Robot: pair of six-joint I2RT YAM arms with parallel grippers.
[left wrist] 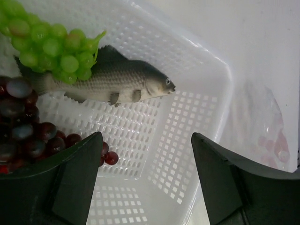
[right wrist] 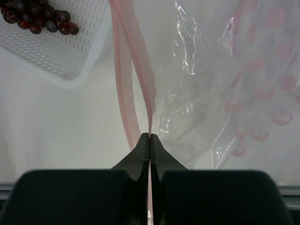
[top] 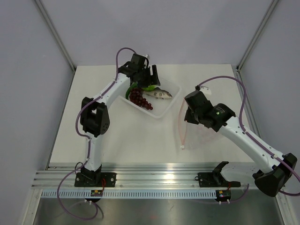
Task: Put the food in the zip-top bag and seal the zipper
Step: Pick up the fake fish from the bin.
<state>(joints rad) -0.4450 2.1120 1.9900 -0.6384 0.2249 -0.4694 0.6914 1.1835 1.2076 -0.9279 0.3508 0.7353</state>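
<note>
one right claw [right wrist: 149, 135] pinching pink zipper [right wrist: 146, 84], fish [left wrist: 117, 82] beyond spread left claw [left wrist: 145, 140]

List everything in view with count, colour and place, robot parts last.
tray: one, white, perforated, far middle of table
grape bunch: one, dark red, in tray
green bunch: one, bright green, in tray, over fish's tail
fish: one, grey, in tray
chili pepper: one, dark green, tray's left end, mostly hidden
zip-top bag: one, clear with pink marks, right of tray
zipper: one, pink, bag's left edge
table: one, white
left gripper: open, above tray
right gripper: shut on zipper
</note>
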